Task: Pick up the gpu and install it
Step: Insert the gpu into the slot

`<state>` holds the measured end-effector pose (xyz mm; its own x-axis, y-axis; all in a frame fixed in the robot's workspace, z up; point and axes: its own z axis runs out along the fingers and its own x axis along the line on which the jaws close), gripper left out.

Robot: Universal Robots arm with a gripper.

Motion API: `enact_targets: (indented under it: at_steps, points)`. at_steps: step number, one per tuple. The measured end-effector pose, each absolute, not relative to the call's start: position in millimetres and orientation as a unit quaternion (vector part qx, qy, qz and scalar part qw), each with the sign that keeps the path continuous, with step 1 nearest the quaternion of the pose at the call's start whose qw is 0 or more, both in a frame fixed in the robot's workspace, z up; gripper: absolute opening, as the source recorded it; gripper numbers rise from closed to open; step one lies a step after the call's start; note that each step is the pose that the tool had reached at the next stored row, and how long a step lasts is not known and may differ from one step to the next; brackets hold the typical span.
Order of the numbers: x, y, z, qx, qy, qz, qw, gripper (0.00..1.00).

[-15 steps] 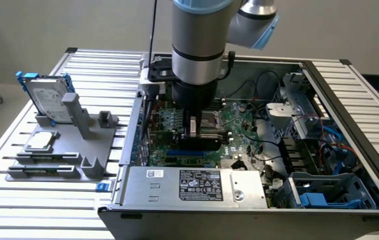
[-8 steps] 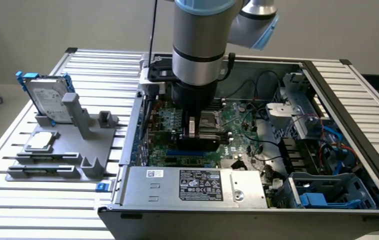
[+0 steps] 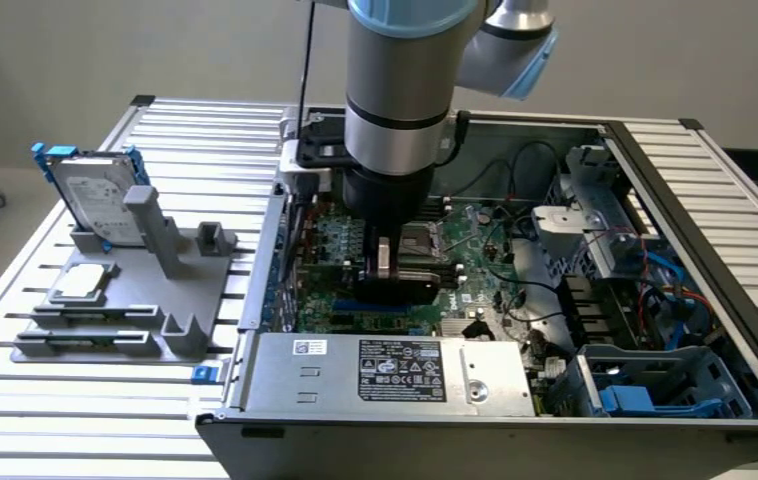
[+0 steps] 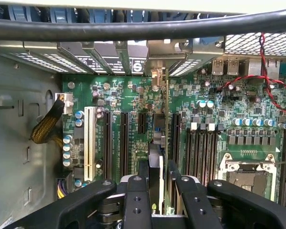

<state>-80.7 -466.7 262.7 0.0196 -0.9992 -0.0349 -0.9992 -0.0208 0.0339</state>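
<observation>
You see the gripper [image 4: 158,171] with its black fingers [image 4: 137,191] closed from both sides on the gpu [image 4: 157,138], which it holds edge-on above the green motherboard [image 4: 229,109]. The card lines up among the black expansion slots [image 4: 107,143], and you cannot tell whether it is seated. A white slot [image 4: 89,138] lies to one side and the CPU socket [image 4: 250,174] to the other.

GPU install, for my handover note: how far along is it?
Done: the gpu is picked up and is inside the computer case. In hand: the gripper is shut on it, holding it edge-on over the expansion slots of the motherboard, bracket end toward the case's rear wall. Left: the card is not yet released, and whether it is fully seated in a slot cannot be told.
</observation>
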Motion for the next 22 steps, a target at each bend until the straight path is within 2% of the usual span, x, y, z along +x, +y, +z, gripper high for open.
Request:
enact_targets:
  at_steps: [22]
  points:
    - [-78.1, -467.1, 258.7, -0.714, 0.700, 0.031, -0.009, 0.27]
